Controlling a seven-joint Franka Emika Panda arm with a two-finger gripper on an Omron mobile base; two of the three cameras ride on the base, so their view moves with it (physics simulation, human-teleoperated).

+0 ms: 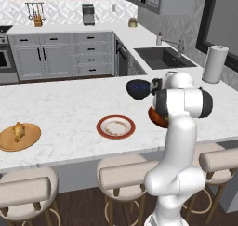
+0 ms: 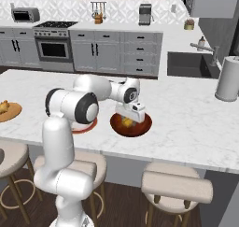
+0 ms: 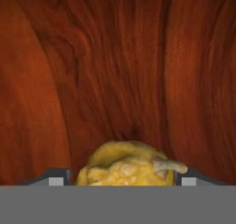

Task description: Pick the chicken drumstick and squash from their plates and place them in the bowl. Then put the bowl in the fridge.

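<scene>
Open white marble bench (image 1: 69, 109) between plates | tan wooden plate (image 1: 19, 136) far left, white red-rimmed plate (image 1: 115, 127) mid, well apart | small dark blue bowl (image 1: 138, 89) just behind reddish-brown glossy plate (image 2: 131, 124) | tool (image 2: 130, 121) low over that plate, yellow-orange squash (image 3: 129, 168) between fingers | paper towel roll (image 1: 215, 64) far right.

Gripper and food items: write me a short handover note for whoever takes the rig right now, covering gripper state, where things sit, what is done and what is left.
Gripper: open, low over the reddish-brown plate, fingers either side of the squash.
Squash: lying on the reddish-brown plate, jaws wide around it; not yet grasped.
Chicken drumstick: on the wooden plate at the left end of the counter, not yet picked.
White plate with red-brown rim: nothing on it.
Dark blue bowl: behind the arm, the one the food goes into.
Done: nothing yet.
Left: grasp the squash and put it in the dark blue bowl, fetch the drumstick into the bowl, then carry the bowl to the fridge.
</scene>
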